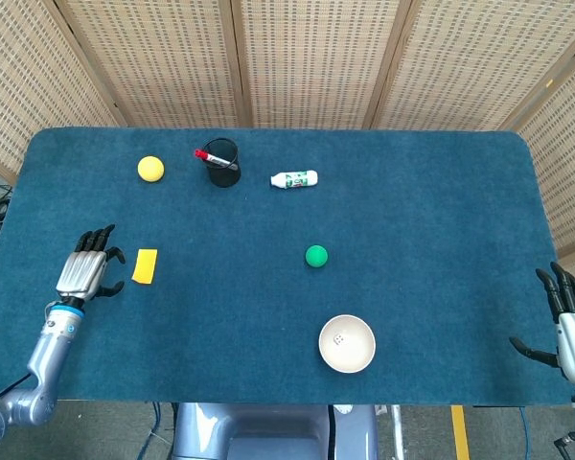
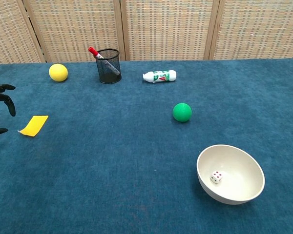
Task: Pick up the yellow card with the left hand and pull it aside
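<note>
The yellow card (image 1: 145, 265) lies flat on the blue table at the left side, also seen in the chest view as the yellow card (image 2: 33, 125). My left hand (image 1: 84, 273) hovers just left of it, fingers spread, holding nothing and clear of the card. Only its fingertips (image 2: 4, 95) show at the left edge of the chest view. My right hand (image 1: 574, 323) rests open at the table's far right front corner, fingers apart, empty.
A yellow ball (image 1: 150, 169), a black mesh cup (image 1: 222, 163) with a red marker and a small white bottle (image 1: 294, 178) lie along the back. A green ball (image 1: 315, 255) sits mid-table. A white bowl (image 1: 346, 343) with a die stands near the front edge.
</note>
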